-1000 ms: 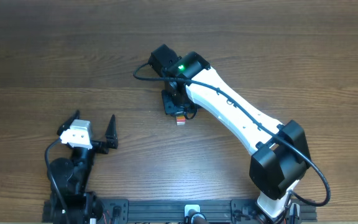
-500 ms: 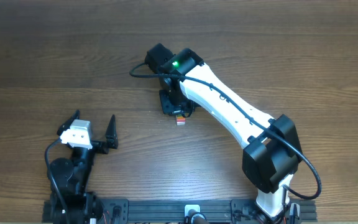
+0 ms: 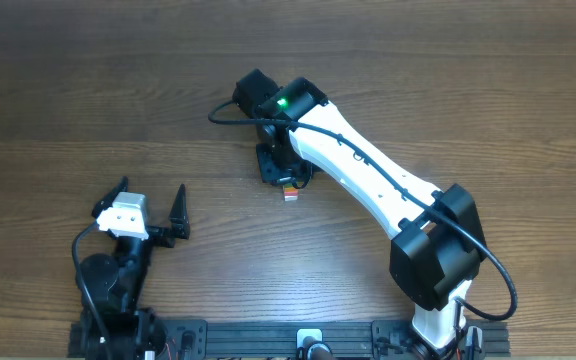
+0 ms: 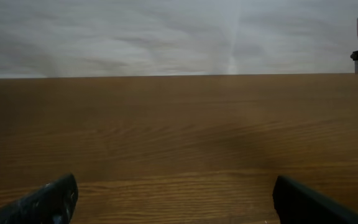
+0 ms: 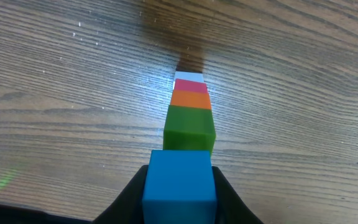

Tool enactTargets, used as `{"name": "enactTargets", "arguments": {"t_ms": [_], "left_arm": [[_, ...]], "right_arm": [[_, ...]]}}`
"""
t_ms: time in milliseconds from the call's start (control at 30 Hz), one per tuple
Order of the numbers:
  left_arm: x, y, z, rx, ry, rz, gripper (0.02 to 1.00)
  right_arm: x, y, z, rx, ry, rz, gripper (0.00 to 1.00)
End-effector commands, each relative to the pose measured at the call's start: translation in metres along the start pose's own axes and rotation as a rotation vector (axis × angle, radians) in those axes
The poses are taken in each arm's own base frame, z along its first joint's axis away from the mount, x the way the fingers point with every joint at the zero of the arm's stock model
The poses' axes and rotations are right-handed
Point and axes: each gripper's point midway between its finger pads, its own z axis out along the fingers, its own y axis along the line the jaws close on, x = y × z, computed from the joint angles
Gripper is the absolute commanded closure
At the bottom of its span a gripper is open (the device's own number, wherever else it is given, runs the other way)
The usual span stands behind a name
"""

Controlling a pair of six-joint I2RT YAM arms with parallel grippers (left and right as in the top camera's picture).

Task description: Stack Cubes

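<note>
- While the right hand (image 5: 179,198) grips the blue cube (image 5: 179,177) atop the four-cube stack (image 5: 189,127), release is not yet done.
- Parked apart, the left hand (image 3: 151,203) gapes wide, empty.

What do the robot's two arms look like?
The right arm is a long white tube with chunky black joints, a thin black cable and a little green light near its wrist. The left arm is mostly black, with a white block by the left gripper, which has two pointy black fingers.
</note>
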Motion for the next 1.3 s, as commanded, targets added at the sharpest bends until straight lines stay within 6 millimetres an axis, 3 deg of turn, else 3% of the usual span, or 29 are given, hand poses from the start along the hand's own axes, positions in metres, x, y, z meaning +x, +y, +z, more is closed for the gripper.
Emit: {"name": "enactTargets", "arguments": {"t_ms": [33, 1300], "left_arm": [[0.001, -0.003, 0.0, 0.013, -0.001, 0.015, 0.018], [0.001, -0.003, 0.0, 0.013, -0.001, 0.015, 0.018]], "right_arm": [[-0.004, 0.002, 0.002, 0.008, -0.006, 0.0, 0.807], [-0.006, -0.008, 0.014, 0.023, 0.004, 0.007, 0.801]]}}
